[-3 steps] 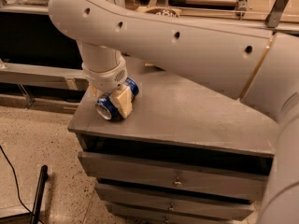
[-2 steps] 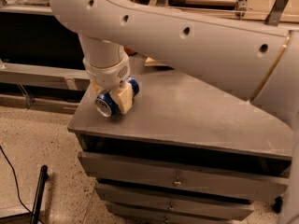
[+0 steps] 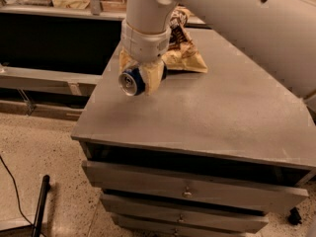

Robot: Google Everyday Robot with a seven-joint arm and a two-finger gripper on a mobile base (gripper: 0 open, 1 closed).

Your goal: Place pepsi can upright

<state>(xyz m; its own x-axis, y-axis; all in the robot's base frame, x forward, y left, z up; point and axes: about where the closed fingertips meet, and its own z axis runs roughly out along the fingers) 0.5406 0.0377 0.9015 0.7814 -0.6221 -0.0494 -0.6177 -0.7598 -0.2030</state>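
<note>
Fingers (image 3: 155, 77): tan pads clamped on either side of the pepsi can (image 3: 134, 79), one pad on the near-right flank, the other showing behind the can's upper left. No gap between pads and can wall.

Pepsi can: on its side, long axis roughly level. Silver top rim faces the camera and slightly left; the blue body runs back between the pads. It is held over the left part of the cabinet top, near the left edge, and appears clear of the surface, with a soft shadow on the grey below it. Contact cannot be fully ruled out from this angle.

Gripper (image 3: 140, 80): points down from a white cylindrical wrist (image 3: 145, 36), over the rear-left quarter of the top.

Arm (image 3: 237, 14): thick, white, enters from the upper right and crosses above the back of the cabinet.

Chip bag (image 3: 186, 58): crumpled, yellow-tan, lying on the top just behind and to the right of the gripper, partly hidden by the wrist. Apart from the can.

Cabinet top (image 3: 222, 112): flat grey slab. Beneath it, stacked drawers (image 3: 187, 191) with small knobs.

Floor (image 3: 39, 147): pale, speckled. At lower left, a thin black cable (image 3: 12, 186) and a black pole (image 3: 40, 201), well apart from the cabinet top.
</note>
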